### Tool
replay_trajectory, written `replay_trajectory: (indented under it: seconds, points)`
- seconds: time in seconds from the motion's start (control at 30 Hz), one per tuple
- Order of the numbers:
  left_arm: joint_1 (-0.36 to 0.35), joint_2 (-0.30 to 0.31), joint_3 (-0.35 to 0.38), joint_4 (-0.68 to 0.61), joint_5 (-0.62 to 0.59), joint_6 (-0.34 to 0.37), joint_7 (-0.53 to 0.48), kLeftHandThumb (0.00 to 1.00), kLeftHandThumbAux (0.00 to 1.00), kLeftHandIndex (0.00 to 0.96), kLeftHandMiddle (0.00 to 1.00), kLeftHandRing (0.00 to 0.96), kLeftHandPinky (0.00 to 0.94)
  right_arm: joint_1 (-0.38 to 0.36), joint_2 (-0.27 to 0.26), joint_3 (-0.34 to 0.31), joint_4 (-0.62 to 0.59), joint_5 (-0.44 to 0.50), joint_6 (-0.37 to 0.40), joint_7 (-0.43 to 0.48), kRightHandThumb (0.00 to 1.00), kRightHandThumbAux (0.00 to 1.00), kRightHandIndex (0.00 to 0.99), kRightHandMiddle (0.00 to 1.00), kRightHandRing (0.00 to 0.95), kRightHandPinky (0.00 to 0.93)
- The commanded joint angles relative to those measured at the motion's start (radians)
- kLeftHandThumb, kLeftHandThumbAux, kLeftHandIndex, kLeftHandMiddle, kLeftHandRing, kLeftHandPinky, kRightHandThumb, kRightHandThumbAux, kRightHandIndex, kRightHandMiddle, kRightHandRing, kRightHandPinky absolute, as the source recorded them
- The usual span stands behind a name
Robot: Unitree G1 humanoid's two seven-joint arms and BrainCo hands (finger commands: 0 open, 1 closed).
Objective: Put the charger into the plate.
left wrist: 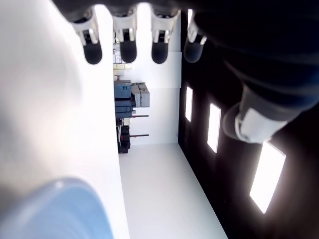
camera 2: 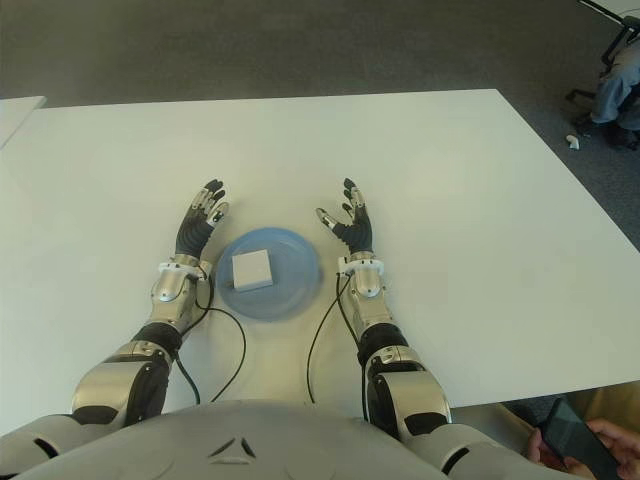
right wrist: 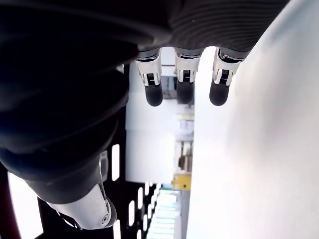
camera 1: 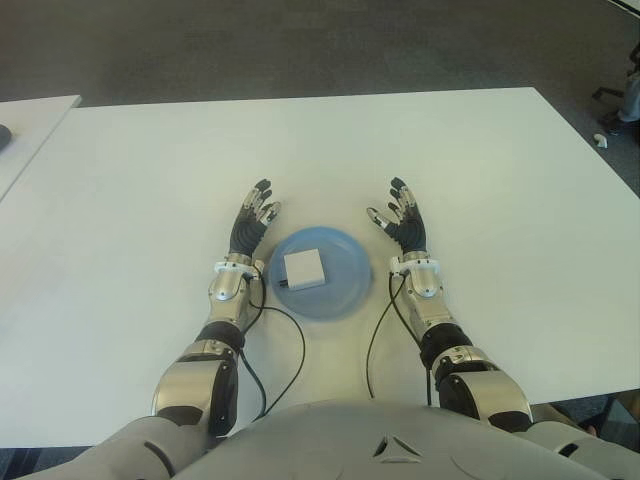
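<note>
White square charger [camera 1: 303,269] lay in blue plate [camera 1: 345,290] | between left hand [camera 1: 251,225] and right hand [camera 1: 405,224] | fingers spread, empty

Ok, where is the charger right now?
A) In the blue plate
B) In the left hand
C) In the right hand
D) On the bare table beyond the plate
A: the white charger lies inside the blue plate, while the left hand and the right hand show open on either side of the plate, holding nothing.
</note>
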Motion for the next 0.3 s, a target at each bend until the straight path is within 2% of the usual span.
replay_trajectory:
  seconds: [0.03, 0.3]
  points:
    - [0.113, -0.018, 0.011, 0.109, -0.012, 0.117, -0.016, 0.017, 0.528, 0.000, 0.000, 0.000, 0.000, 0.134, 0.016, -0.005, 0.076, 0.016, 0.100, -0.001, 0.013, 0.823, 0.012, 0.012, 0.020, 0.053]
    - [0.105, -0.021, 0.008, 0.113, -0.018, 0.123, -0.018, 0.015, 0.534, 0.000, 0.000, 0.000, 0.000, 0.140, 0.015, -0.003, 0.069, 0.011, 0.085, -0.009, 0.002, 0.825, 0.015, 0.018, 0.025, 0.057]
